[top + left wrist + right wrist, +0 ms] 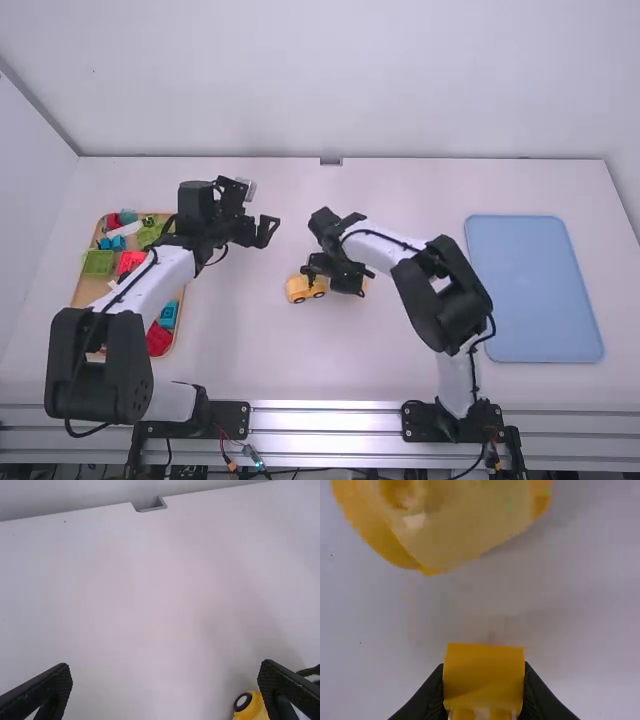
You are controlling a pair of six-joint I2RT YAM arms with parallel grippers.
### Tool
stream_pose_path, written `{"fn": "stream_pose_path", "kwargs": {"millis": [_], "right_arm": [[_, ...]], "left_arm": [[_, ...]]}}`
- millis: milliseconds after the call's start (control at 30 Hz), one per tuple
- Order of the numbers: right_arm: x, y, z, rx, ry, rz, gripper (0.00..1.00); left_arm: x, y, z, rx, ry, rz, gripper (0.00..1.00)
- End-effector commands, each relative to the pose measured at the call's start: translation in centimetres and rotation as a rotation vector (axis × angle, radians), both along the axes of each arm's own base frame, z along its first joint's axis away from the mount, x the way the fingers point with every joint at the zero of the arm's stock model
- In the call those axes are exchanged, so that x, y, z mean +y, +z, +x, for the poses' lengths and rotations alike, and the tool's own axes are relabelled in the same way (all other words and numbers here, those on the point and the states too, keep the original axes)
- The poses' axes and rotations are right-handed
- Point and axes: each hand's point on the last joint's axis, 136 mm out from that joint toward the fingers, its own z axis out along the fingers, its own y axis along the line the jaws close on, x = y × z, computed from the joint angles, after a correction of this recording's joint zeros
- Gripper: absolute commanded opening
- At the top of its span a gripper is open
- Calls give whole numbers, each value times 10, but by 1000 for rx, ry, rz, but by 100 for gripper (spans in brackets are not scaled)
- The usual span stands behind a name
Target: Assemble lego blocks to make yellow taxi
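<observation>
While the tray with coloured blocks stands at the left of the bench, the left gripper hangs to the right of it, its two fingers spread wide. Next comes the yellow car, which is resting on its wheels near the middle. Just beside it, the right gripper is pinching a yellow block. Farther right lies the blue mat.

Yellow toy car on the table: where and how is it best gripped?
Probably by the car's two long sides, above the wheels, coming straight down near its left end in the high view. It stands on its wheels, so those sides should face the fingers; the right gripper, holding a yellow block, crowds the other end.
</observation>
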Motion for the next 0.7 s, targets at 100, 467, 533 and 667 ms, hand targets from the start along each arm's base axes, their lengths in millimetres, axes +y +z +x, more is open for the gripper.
{"fn": "stream_pose_path", "kwargs": {"millis": [100, 467, 533, 667], "right_arm": [[6, 4, 16, -13, 34, -16, 0], [-2, 3, 17, 30, -14, 19, 0], [-2, 3, 14, 42, -14, 19, 0], [-2, 3, 14, 45, -15, 23, 0]], "left_arm": [[4, 2, -2, -15, -9, 20, 99], [4, -1, -4, -23, -39, 63, 99], [4, -1, -4, -26, -42, 68, 99], [3, 0, -4, -30, -44, 67, 99]]}}
